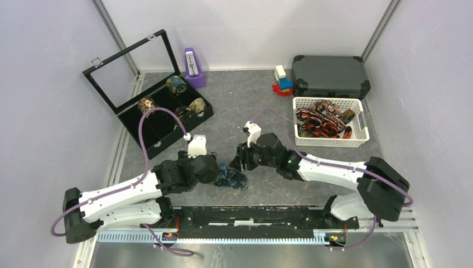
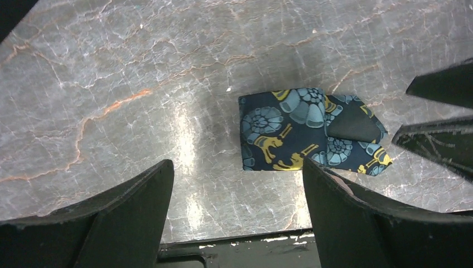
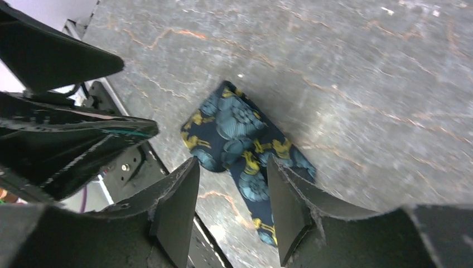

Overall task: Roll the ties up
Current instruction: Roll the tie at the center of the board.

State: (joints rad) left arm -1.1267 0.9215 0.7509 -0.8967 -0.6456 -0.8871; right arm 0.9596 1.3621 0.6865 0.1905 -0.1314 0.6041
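Four rolled-up fabric ties (image 1: 177, 84) in black hinged case (image 1: 150, 137), approx. half done; loose red-brown ties (image 1: 321, 120) in white plastic basket (image 1: 329, 139); navy paisley tie (image 2: 290, 131) only folded; left end effector (image 2: 237, 167) & right end effector (image 3: 232, 164) spread.

Plain white walls (image 1: 245, 28) closed the space behind and on both sides, with slanted metal posts (image 1: 114, 36) in the two far corners. The tabletop (image 1: 234, 106) was grey and marbled, run through with thin orange veins. Soft light left a pale sheen (image 2: 187, 134) on it, and a black rail (image 1: 251, 215) ran along its near edge.
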